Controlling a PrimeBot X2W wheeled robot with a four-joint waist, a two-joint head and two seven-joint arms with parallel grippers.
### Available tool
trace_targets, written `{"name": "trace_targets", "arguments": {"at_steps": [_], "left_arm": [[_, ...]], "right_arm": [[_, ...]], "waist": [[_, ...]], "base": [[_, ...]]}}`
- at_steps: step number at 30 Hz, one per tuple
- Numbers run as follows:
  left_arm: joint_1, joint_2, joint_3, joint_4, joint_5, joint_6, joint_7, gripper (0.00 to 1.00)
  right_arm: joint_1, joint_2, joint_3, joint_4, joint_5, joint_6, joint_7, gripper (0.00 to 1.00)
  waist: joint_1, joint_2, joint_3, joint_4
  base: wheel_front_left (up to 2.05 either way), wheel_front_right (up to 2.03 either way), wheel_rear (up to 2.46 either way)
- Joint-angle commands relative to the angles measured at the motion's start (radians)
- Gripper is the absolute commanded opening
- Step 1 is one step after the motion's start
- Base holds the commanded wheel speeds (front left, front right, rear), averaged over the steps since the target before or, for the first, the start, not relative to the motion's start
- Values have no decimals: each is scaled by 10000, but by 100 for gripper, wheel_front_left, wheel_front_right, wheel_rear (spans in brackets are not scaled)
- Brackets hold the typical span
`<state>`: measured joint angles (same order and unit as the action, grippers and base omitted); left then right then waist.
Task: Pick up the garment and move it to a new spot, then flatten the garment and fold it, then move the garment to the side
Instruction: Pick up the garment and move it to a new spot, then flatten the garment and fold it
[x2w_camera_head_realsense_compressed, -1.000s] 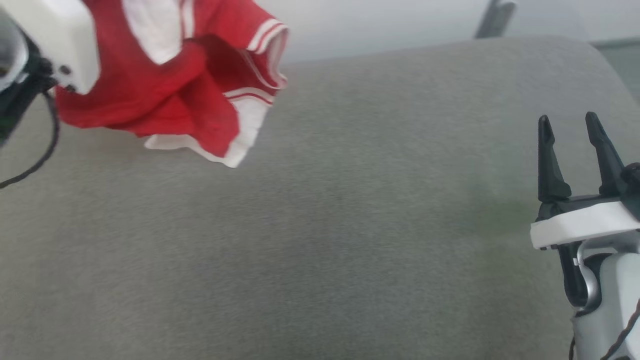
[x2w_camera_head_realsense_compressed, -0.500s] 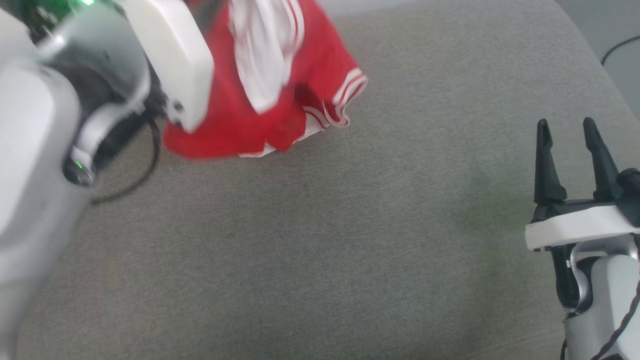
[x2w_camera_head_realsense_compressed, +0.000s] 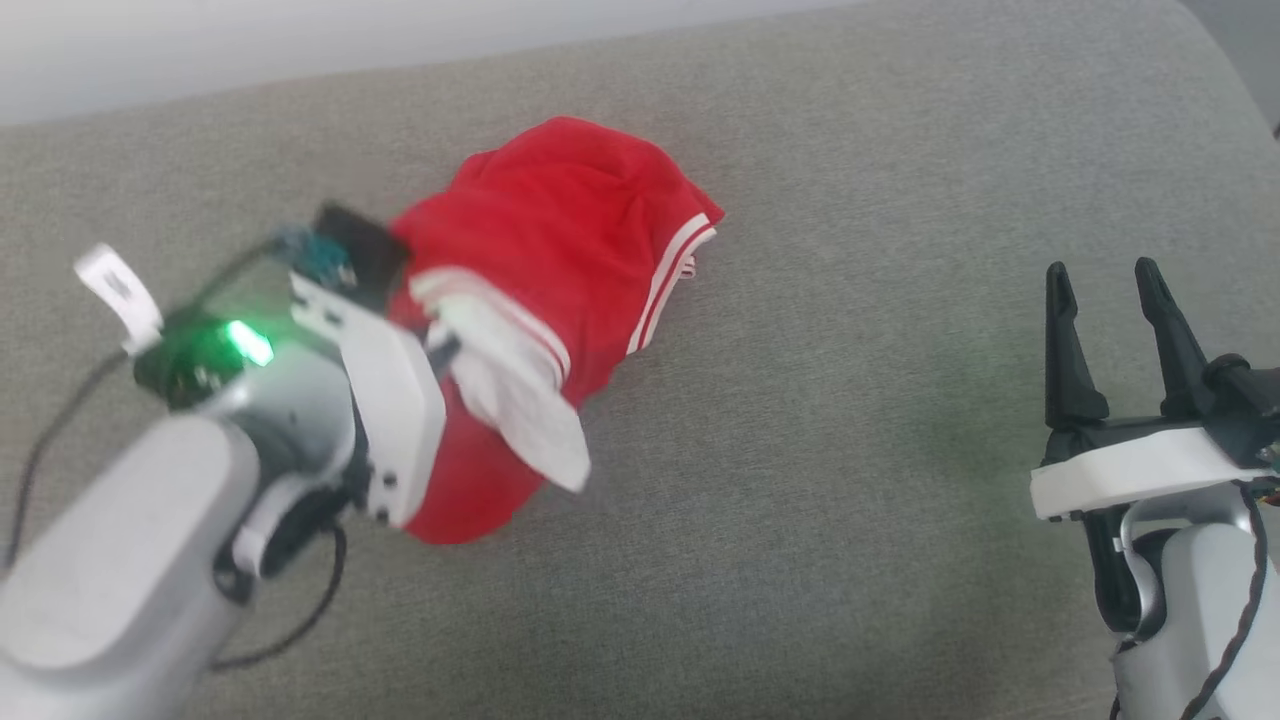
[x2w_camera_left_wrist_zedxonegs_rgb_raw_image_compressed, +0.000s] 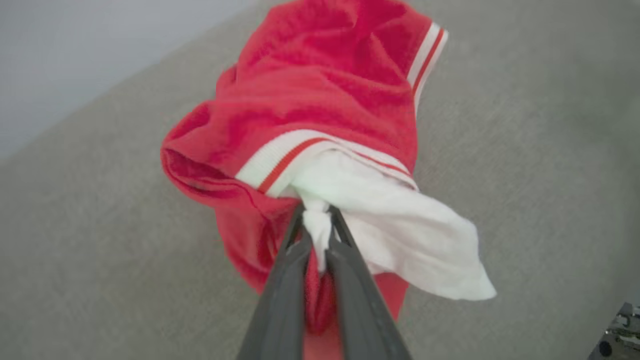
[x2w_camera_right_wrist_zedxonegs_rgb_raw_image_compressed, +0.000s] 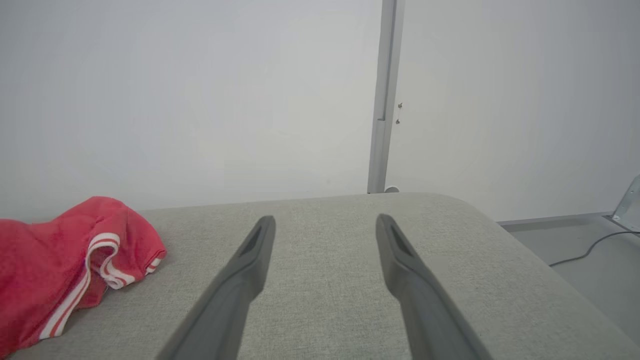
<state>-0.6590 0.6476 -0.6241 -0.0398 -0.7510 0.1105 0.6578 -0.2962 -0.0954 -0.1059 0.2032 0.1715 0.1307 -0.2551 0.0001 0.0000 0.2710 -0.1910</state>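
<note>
One broad grey fabric cushion (x2w_camera_head_realsense_compressed: 800, 560) spans the head view. On it, toward 10 o'clock from the middle, the red shirt (x2w_camera_head_realsense_compressed: 570, 220) sits bunched, its far end resting on the cushion. Its long axis runs from 7 o'clock to 1 o'clock, the striped hem edge facing 3 o'clock and a white sleeve (x2w_camera_head_realsense_compressed: 520, 410) drooping toward 5 o'clock. The left gripper (x2w_camera_left_wrist_zedxonegs_rgb_raw_image_compressed: 316, 214) is pinched narrow on a twist of that sleeve's cloth. The right gripper (x2w_camera_head_realsense_compressed: 1100, 268), at 3 o'clock and well apart from the shirt, is spread wide and holds nothing.
</note>
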Motion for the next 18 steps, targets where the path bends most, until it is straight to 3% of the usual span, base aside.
{"name": "trace_targets", "arguments": {"at_steps": [1,9,18], "left_arm": [[333,-53,-76,185,-72,52,-62,0],[1341,-468,-686,1903,-271,-224,-396,0],[1304,-1019,-1092,3786,-238,-629,-699,0]], "right_arm": [[-61,-17,18,48,-8,1,-37,100],[-207,-86,238,87,13,1,-26,100],[-403,-189,321,182,84,1,-26,100]], "waist": [[-1,0,31,57],[-1,0,216,208],[-1,0,326,310]], "base": [[0,0,0],[0,0,0],[0,0,0]]}}
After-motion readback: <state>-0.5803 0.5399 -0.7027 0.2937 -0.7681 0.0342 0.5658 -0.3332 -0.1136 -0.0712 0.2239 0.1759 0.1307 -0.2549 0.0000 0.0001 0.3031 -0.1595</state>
